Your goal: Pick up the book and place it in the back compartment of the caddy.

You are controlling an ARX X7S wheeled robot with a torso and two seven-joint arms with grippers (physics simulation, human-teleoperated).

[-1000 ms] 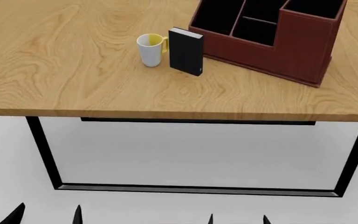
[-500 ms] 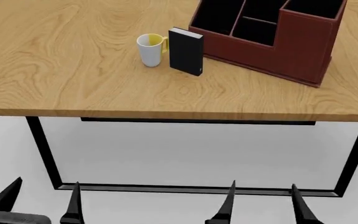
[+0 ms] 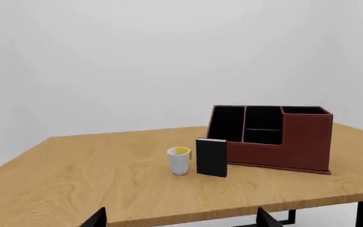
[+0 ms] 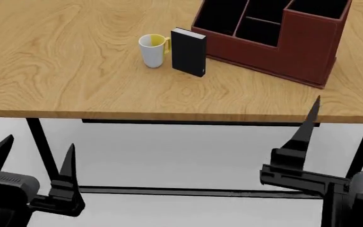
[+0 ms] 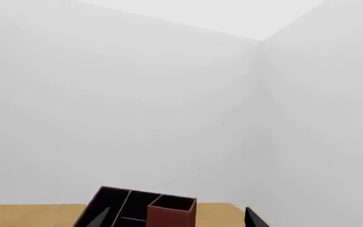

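The black book (image 4: 188, 52) stands upright on the wooden table (image 4: 74, 71), between a white-and-yellow mug (image 4: 153, 51) and the reddish-brown caddy (image 4: 282, 54). The small squarish low-walled compartment (image 4: 259, 31) lies in the caddy's middle. My left gripper (image 4: 40, 143) is open, low and in front of the table's near edge. My right gripper (image 4: 309, 125) is raised to the table's front edge at the right, and only one finger shows there. The left wrist view shows the book (image 3: 211, 157), the caddy (image 3: 295, 142) and open fingertips (image 3: 97, 218). The right wrist view shows the caddy (image 5: 168, 215) between spread fingertips (image 5: 253, 218).
The table stands on a black metal frame (image 4: 46, 156) with a floor bar below. White floor lies in front of it and white walls (image 5: 168, 94) behind. The mug (image 3: 179, 160) stands close against the book's left side.
Both arms have risen into the head view. The right gripper climbed furthest, from the bottom edge up to the table's front edge. Book, mug and caddy have not moved.
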